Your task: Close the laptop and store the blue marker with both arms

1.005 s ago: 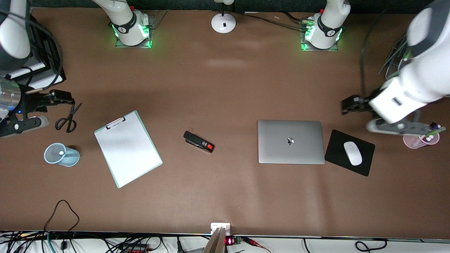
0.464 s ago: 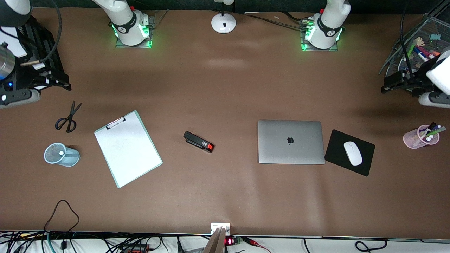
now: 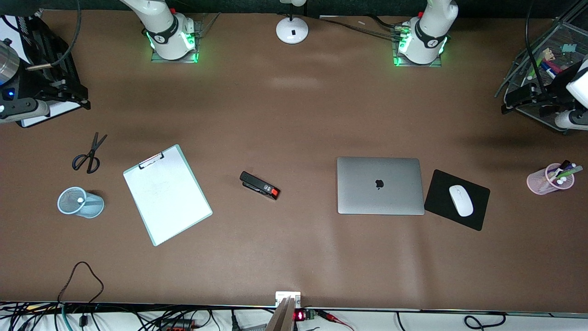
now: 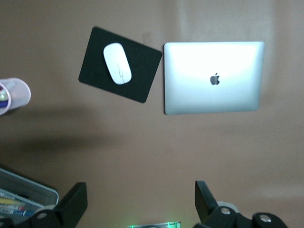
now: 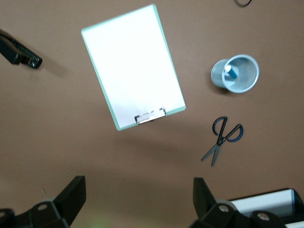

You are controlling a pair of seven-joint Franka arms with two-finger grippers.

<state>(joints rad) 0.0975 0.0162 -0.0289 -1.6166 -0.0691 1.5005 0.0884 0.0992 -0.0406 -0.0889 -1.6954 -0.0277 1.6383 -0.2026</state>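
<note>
A: With its lid shut, where does the laptop point(image 3: 380, 185) lie?
B: Touching the mouse pad point(image 3: 456, 199). The blue marker point(image 5: 228, 72) stands in the mesh cup point(image 3: 81, 202).
A: Grippers?
B: Left gripper point(image 4: 137, 205) and right gripper point(image 5: 137, 198) spread wide, empty, at opposite table ends.

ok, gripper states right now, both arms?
Left gripper: open, holding nothing, up over the table near the wire basket.
Right gripper: open, holding nothing, up over the table's right-arm end, near the scissors.
</note>
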